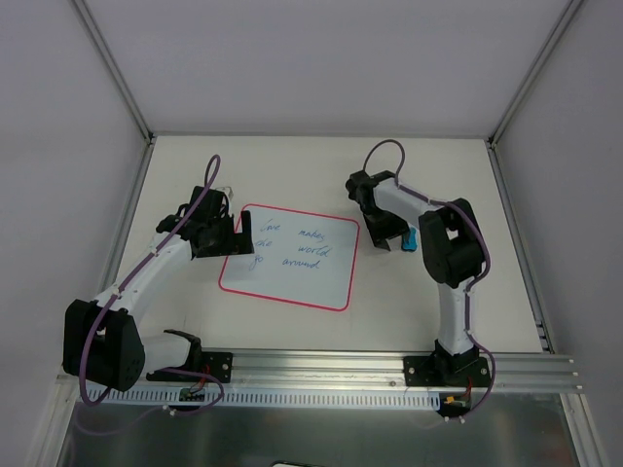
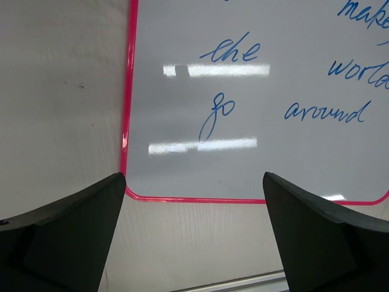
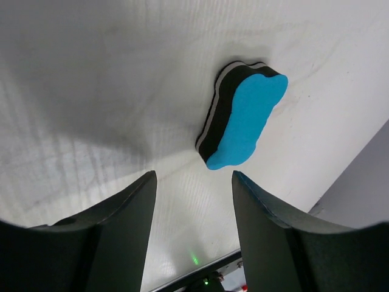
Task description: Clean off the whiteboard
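Note:
The whiteboard (image 1: 292, 284) lies flat in the middle of the table, pink-rimmed and carrying blue handwriting (image 2: 226, 52). My left gripper (image 1: 230, 239) hovers at the board's left edge and is open. In the left wrist view its gripper (image 2: 193, 182) frames the whiteboard's (image 2: 255, 152) near corner with nothing between the fingers. A small blue eraser (image 1: 411, 239) lies on the table to the right of the board. My right gripper (image 1: 383, 235) is just beside the eraser. In the right wrist view that gripper (image 3: 193, 177) is open and the eraser (image 3: 246, 121) lies just beyond its fingertips, untouched.
An aluminium rail (image 1: 321, 362) with both arm bases runs along the near table edge. White enclosure walls and metal posts (image 1: 112, 68) border the table (image 1: 311, 165) at the back and sides.

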